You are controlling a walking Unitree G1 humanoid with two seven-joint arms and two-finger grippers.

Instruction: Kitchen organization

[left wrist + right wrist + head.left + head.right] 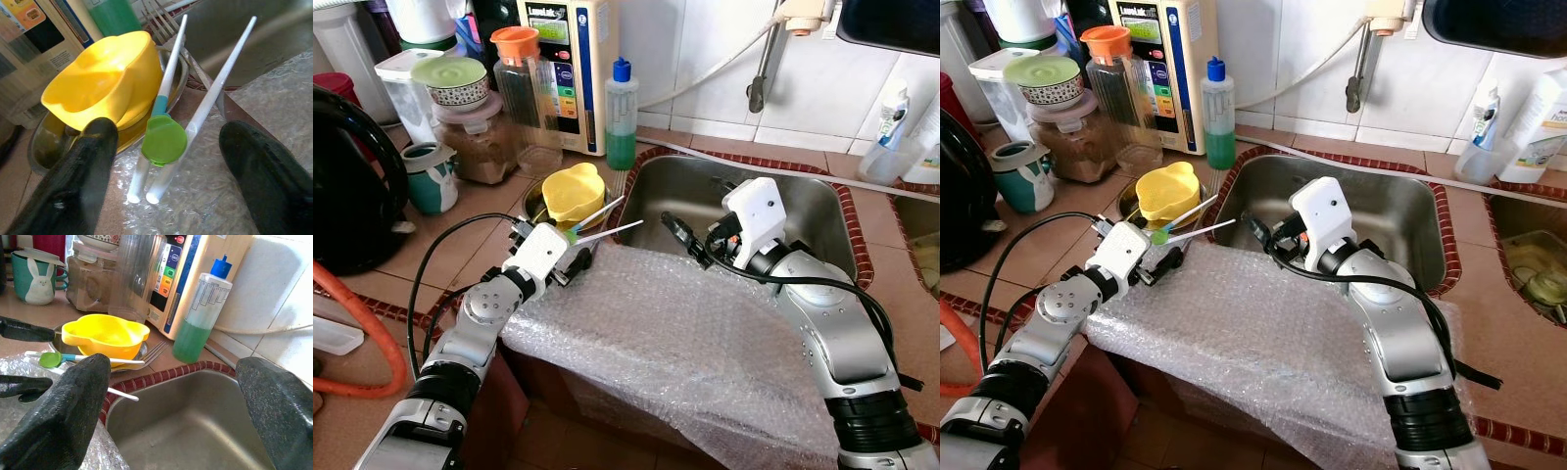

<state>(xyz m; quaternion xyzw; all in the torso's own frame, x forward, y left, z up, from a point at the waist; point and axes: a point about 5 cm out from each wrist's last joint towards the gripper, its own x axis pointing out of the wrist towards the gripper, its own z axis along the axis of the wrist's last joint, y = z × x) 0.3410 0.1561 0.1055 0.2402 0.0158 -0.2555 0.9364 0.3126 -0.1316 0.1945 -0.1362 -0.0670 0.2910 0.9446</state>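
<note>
Lining up on the chopsticks

Our left gripper (161,171) is spread wide around the chopsticks (168,122) beside the yellow bowl (105,81); we should close squarely on both. Right gripper (171,396) open, idle

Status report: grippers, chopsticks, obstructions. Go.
Left gripper open, straddling the training chopsticks on the bubble wrap. Right gripper open, empty, over the sink. Yellow bowl just beside the chopsticks; fork beside it.
</note>
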